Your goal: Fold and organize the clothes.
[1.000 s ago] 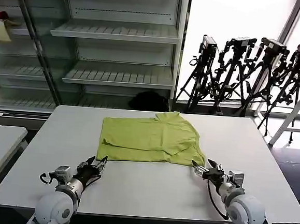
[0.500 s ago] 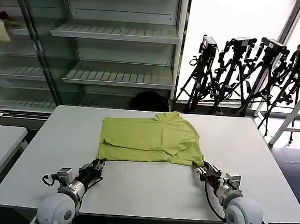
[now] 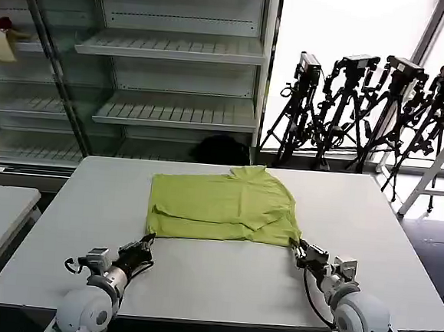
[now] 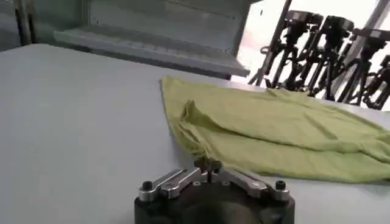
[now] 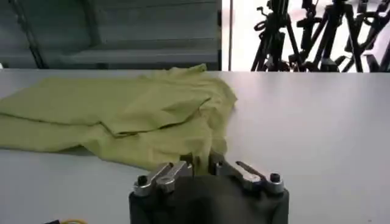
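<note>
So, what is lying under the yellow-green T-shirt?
The T-shirt lies partly folded, its own layers one over another, on the white table, which shows bare all around it. Whatever lies between the layers and the tabletop is covered.

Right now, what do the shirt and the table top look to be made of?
The shirt: thin soft knit, likely cotton, matte; it creases and drapes limply. The table: smooth hard white board, probably laminate, with a faint sheen and no grain.
</note>
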